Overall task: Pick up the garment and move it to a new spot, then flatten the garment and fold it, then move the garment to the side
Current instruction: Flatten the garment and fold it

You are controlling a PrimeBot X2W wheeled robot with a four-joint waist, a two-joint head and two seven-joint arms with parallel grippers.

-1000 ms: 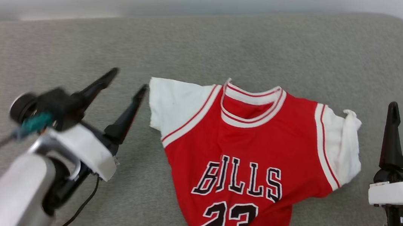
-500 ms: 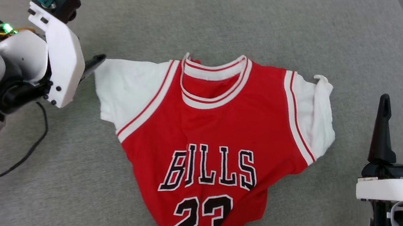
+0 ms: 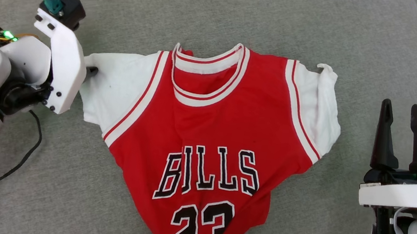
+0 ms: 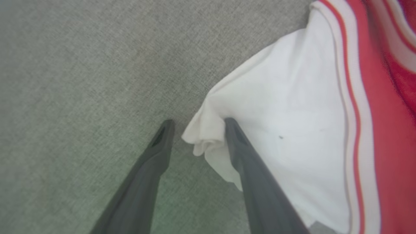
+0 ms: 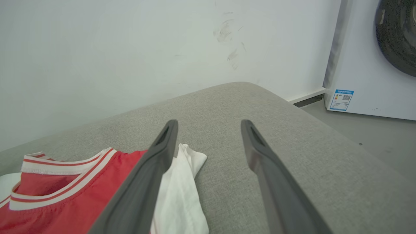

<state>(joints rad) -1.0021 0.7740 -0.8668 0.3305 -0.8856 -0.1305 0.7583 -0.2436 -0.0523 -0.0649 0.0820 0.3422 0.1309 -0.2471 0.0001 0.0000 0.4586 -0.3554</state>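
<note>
Red, white-sleeved garment (image 3: 210,133) lay rumpled, face-up; left gripper (image 4: 198,125) gaped astride its sleeve edge, right gripper (image 3: 401,107) wide, empty.

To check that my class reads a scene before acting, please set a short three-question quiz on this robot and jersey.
1. True or false: the right claw stands open, clear of the garment.
2. Which number is printed on the garment? A 32, B 23, C 45.
3. Fill in: the open left claw straddles the corner of a white ____.
Key: 1 true; 2 B; 3 sleeve.
</note>
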